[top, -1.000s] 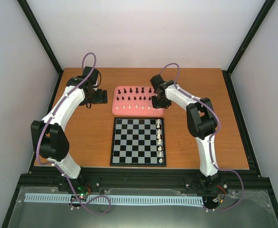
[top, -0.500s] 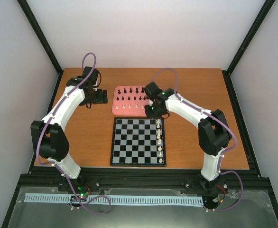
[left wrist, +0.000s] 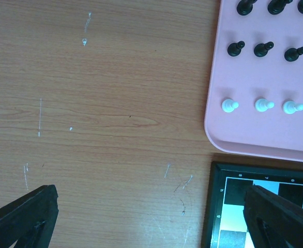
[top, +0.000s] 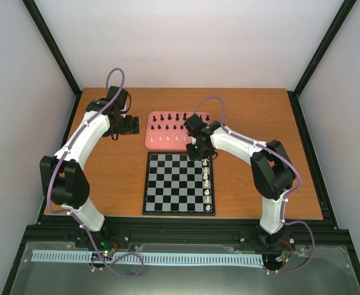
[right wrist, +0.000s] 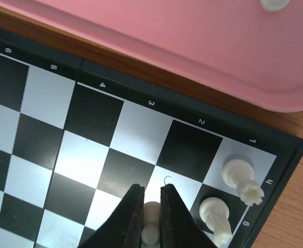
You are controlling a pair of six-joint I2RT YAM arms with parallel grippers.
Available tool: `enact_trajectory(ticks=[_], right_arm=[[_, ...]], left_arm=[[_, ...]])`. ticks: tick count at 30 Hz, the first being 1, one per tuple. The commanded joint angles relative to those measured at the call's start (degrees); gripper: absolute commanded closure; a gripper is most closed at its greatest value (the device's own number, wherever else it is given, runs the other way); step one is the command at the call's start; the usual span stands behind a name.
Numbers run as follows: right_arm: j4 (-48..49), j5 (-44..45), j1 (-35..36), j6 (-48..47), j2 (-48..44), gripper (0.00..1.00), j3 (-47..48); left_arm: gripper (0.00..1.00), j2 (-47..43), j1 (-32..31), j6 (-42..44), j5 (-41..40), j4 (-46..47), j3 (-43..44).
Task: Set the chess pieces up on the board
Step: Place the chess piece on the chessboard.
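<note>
The right gripper (top: 198,151) is reaching over the far right corner of the board (top: 168,184), just beside the near edge of the pink tray (top: 150,138). In the right wrist view its 2 fingers (right wrist: 133,206) are pinching a small white pawn (right wrist: 150,223) between them, jaws nearly pressed together around it, and the pawn is sitting over a pale square in the 2nd column from the board's right edge; whether it is touching the square cannot be told. Right beside it, a white rook (right wrist: 239,178) is standing on the corner square and another white piece (right wrist: 216,212) is leaning on the black square next to that. From above, more white pieces (top: 207,198) are lining the board's rightmost column toward the near edge. The left gripper (top: 129,125) is hanging over the bare wooden table (left wrist: 115,103) to the left of the tray, its jaws spread wide and gripping nothing, each finger (left wrist: 25,217) showing at a lower corner of the left wrist view. On the tray, white pawns (left wrist: 263,105) are standing in the near row, with black pawns (left wrist: 263,48) lining up behind them and more black pieces (top: 169,117) filling the far row.
</note>
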Motion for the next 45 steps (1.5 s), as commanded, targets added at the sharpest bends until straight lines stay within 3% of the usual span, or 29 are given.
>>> enact_trajectory(ticks=[1, 36, 45], right_arm=[[1.39, 1.35, -0.07, -0.29, 2.29, 0.9, 1.05], [1.58, 1.9, -2.57, -0.89, 7.81, 0.87, 4.57], [1.51, 3.08, -2.54, -1.13, 7.24, 0.76, 4.62]], left_arm=[[0.0, -1.48, -0.27, 0.57, -0.22, -0.03, 0.37], [0.0, 1.2, -0.29, 0.58, 0.49, 0.18, 1.38], [0.0, 0.94, -0.27, 0.71, 0.37, 0.18, 1.38]])
